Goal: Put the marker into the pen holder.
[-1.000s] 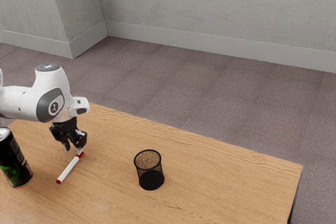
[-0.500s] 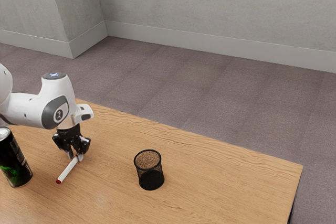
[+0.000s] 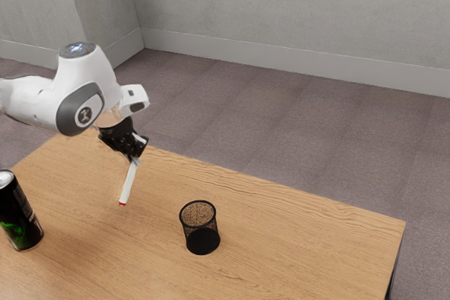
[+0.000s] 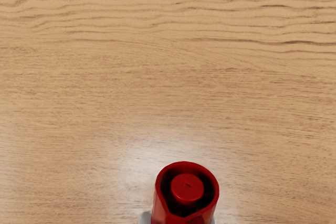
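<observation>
My gripper is shut on the marker near its upper end, above the table in the exterior view. The white marker hangs steeply tilted, its red lower tip toward the tabletop. In the wrist view the marker's red end faces the camera at the lower edge, with a bit of grey on each side of it. The black mesh pen holder stands upright on the table, toward the exterior view's right from the marker and apart from it.
A black and green can stands on the wooden table at the exterior view's left. The table's far edge runs behind the pen holder, with carpeted floor and a grey wall beyond.
My gripper closed on the marker and lifted it off the table, moving up and toward the exterior view's right. The marker went from lying flat to hanging steeply. Pen holder and can stayed put.
</observation>
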